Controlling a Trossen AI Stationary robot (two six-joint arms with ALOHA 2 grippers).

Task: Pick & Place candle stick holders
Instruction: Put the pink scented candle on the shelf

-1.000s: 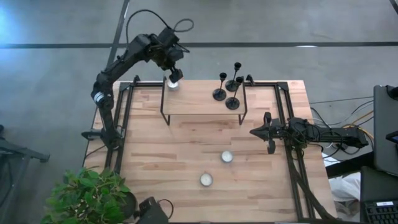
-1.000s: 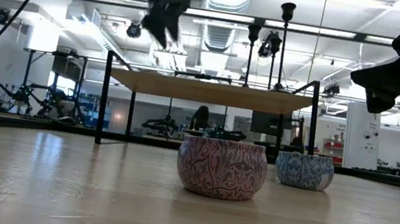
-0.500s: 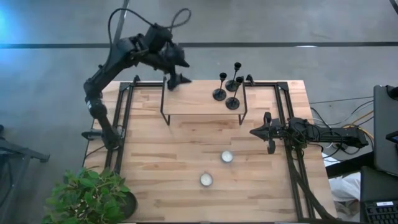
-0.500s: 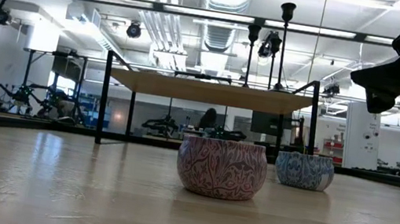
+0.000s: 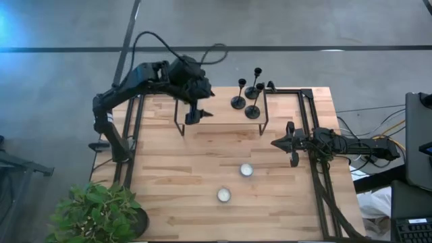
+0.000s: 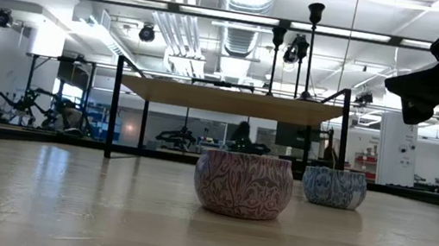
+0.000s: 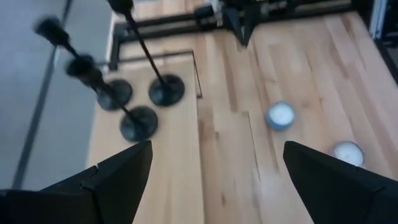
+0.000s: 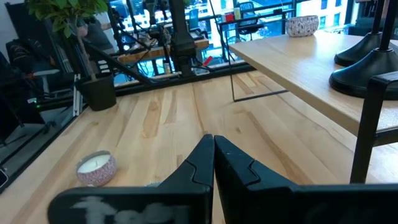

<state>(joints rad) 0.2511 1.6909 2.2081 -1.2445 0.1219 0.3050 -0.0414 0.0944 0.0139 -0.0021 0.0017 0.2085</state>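
1. Holders (image 5: 248,94): three black candlesticks stand upright and close together at the right end of the shelf (image 5: 219,108), a raised wooden board on thin black legs at the far side of the table (image 5: 202,169); each has a round flat base, a thin vertical stem and a small cup on top
2. Left gripper (image 5: 196,111): raised above the left half of the shelf, fingers (image 7: 118,177) spread wide and holding nothing; the holders lie ahead of it toward the right end of the shelf, near but clearly apart
3. Deciding relation: the stems are vertical and the left wrist view looks down on them at a slant, so a grasp would likely need the open fingers brought level with one stem from the side; the left arm is judged the better placed, being already over the shelf
4. Right gripper (image 5: 291,144): waits above the table's right side, just in front of the shelf's right end, fingers pressed together and empty
5. Candles (image 5: 246,170): two small patterned tealight cups sit on the table in front of the shelf, well apart from the holders
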